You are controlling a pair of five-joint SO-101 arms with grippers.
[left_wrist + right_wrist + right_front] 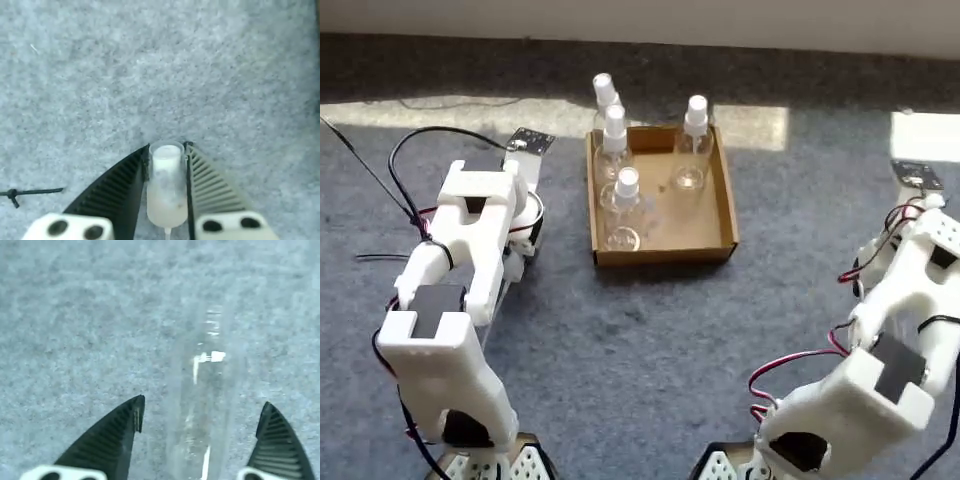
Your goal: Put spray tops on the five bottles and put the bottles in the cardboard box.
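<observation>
The left pincer [166, 147] is closed on a white spray top [166, 185], its two ribbed fingers [127, 185] pressed against the top's sides above the grey counter [150, 65]. The top's thin tube points back towards the wrist.

The right pincer [202, 405] is spread wide on either side of a clear bare bottle [207, 365], with a gap between each finger and the bottle. This bottle lies on its side.

In the high view the box [660, 252] sits at the far middle of the counter, between the left arm [470, 240] and the right arm [900, 330]. Four capped bottles [615, 150] stand upright there. Two are along the box's left wall and one [692, 150] is in its far right part. The fourth [605, 95] is at the far left corner, and I cannot tell whether its base is inside.
</observation>
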